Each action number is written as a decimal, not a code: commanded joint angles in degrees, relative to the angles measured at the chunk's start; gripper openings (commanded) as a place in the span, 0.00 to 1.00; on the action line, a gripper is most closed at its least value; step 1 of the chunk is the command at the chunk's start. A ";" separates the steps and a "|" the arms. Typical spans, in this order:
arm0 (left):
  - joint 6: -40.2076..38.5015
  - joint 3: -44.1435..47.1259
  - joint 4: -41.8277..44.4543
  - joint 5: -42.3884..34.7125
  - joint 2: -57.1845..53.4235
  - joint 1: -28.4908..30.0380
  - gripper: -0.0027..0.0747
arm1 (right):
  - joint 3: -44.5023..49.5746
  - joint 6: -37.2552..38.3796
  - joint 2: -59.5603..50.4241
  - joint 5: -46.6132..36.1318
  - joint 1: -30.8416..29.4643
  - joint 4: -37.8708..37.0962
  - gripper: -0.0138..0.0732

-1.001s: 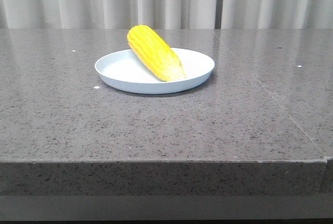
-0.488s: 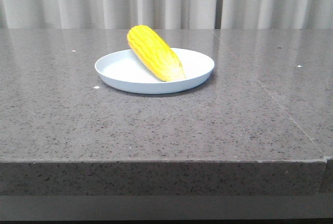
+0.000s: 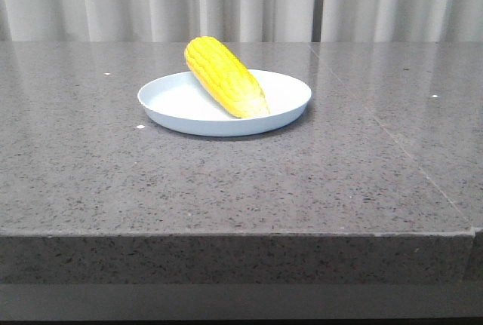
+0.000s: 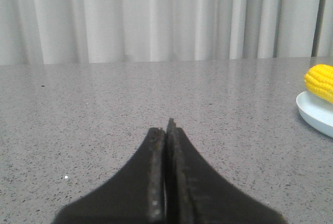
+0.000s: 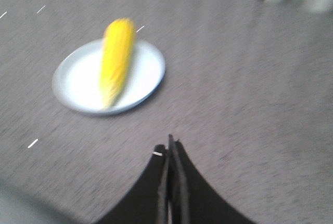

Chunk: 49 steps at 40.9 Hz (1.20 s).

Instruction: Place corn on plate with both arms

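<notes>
One corn [image 3: 225, 76] on one plate [image 3: 173, 102], two closed tools [image 4: 165, 130] [image 5: 169, 143] apart

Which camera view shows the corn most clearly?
The front view: the corn is sharp and whole, lying across the plate. The right wrist view shows it whole but blurred. The left wrist view catches only one end at the picture's edge.

Corn [image 5: 116, 57] on plate [image 5: 145, 81], closed pincer [image 5: 170, 154] apart

Bright, even light throughout; only the right wrist view is motion-blurred.
</notes>
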 commanded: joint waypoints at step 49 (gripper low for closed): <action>0.05 1.34 -0.04 -4.65 -0.86 -0.44 0.01 | 44.43 5.31 -27.39 -48.10 -18.33 -2.73 0.06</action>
